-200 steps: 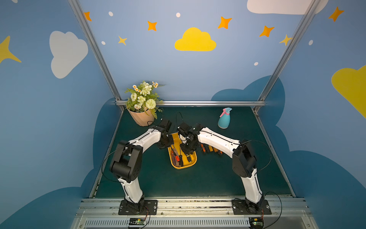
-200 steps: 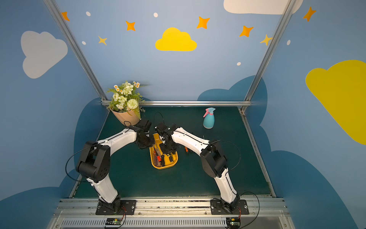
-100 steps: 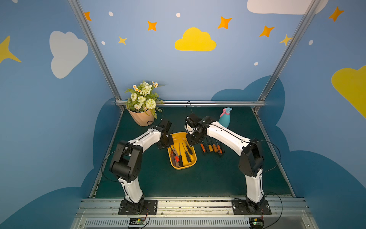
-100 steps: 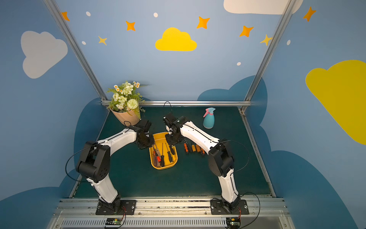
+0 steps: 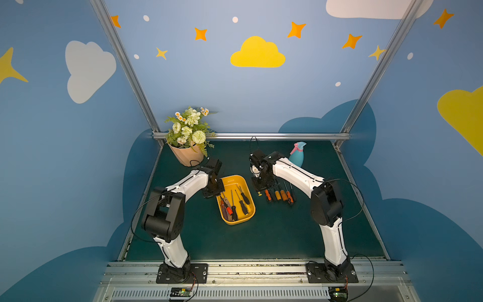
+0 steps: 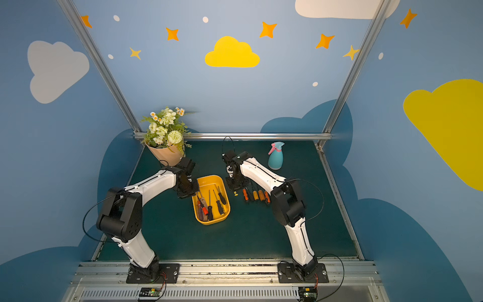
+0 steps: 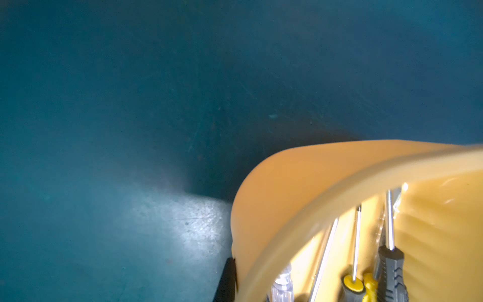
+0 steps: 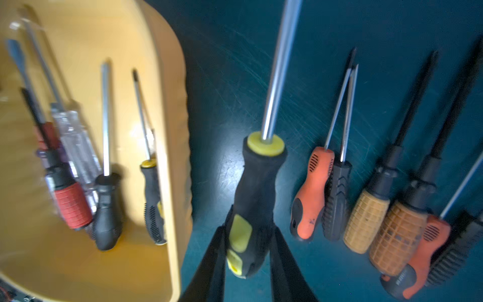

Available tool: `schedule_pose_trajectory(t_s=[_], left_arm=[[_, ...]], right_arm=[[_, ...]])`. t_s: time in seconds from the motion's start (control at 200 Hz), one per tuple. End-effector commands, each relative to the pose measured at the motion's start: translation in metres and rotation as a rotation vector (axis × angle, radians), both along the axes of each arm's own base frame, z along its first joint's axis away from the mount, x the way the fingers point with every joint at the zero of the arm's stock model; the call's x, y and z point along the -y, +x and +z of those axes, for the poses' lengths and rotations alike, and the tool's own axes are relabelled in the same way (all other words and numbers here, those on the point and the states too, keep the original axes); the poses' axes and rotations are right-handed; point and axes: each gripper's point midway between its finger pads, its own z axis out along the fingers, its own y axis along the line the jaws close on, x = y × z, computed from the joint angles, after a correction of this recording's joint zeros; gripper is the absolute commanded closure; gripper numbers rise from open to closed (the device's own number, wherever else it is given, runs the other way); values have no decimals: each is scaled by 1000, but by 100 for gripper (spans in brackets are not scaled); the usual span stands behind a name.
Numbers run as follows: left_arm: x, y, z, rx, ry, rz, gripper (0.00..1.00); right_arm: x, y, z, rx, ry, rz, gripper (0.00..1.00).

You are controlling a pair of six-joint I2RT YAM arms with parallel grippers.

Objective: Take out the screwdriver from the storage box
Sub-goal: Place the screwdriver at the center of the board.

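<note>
Sitting nearest: storage box (image 5: 236, 223), boxed screwdrivers (image 5: 236, 206) lying inside. Just right of box, loose row (image 5: 278, 194) on mat. Betw. box & row, R gripper (image 8: 248, 235) clamped on black/yellow screwdriver (image 8: 257, 188), outside box. L gripper (image 5: 213, 189) pinched shut on box's far-left rim. Beyond box: flowerpot (image 5: 186, 155) left, spray bottle (image 5: 296, 157) right.

1 screwdriver (image 8: 257, 198) in right gripper (image 8: 247, 230), 6 more on mat (image 5: 261, 235), prob. 5 in storage box (image 5: 230, 181) (blurry, overlapping). Also 1 storage box, 1 flowerpot (image 5: 186, 156), 1 spray bottle (image 5: 296, 157), 2 robot arms (image 5: 295, 172).
</note>
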Motion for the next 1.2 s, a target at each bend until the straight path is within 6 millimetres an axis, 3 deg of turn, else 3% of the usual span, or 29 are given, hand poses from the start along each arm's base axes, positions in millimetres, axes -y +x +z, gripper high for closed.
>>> schedule_pose_trajectory(t_s=[0.0,0.305,0.701,0.946,1.197], left_arm=[[-8,-1,12,23,12,5,97],[-9,0,11,22,11,14,98],[-4,5,11,21,-8,9,97],[-3,5,11,20,-12,10,97],[-3,6,16,22,-11,13,98]], right_arm=[[7,-3,-9,-32,-55,8,100],[27,2,-42,-89,-237,22,100],[37,6,-56,-103,-281,9,100],[40,1,-65,-138,-298,22,78],[37,4,-58,-117,-275,1,71]])
